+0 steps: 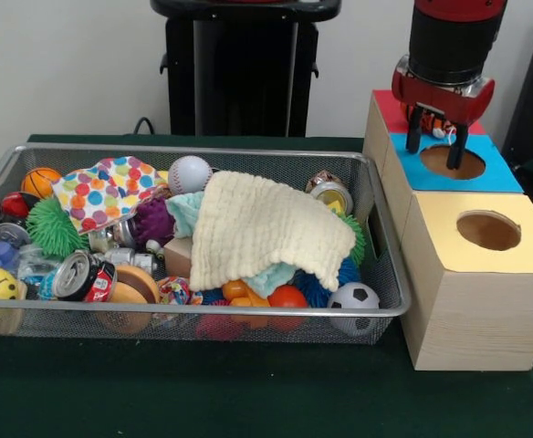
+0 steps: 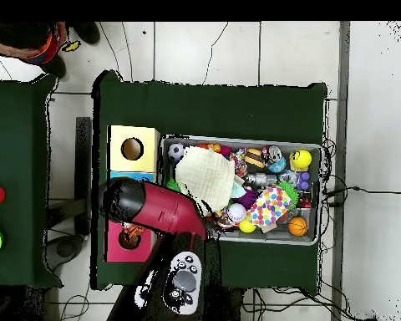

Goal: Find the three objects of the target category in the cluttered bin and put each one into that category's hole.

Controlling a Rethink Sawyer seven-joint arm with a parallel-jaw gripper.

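While the claw [image 1: 438, 139] hangs over the boxes beside the bin [image 1: 376, 196], its open fingers hold nothing; behind them on the red box lies a small orange-and-dark object [image 1: 437, 127], too hidden to identify. It sits between the red-topped hole and the blue-topped hole [image 1: 452, 161]; in the overhead view the arm [image 2: 158, 209] covers the blue box, so I cannot tell which hole is the target. Judged progress: one item on top of the red box, none in the claw; how many already went in is not visible. The bin is heaped with balls, cans and toys, many under the cream cloth [image 1: 266, 233] and the spotted cloth [image 1: 107, 190], so searching remains. The orange-and-dark object's long axis and heading cannot be read.
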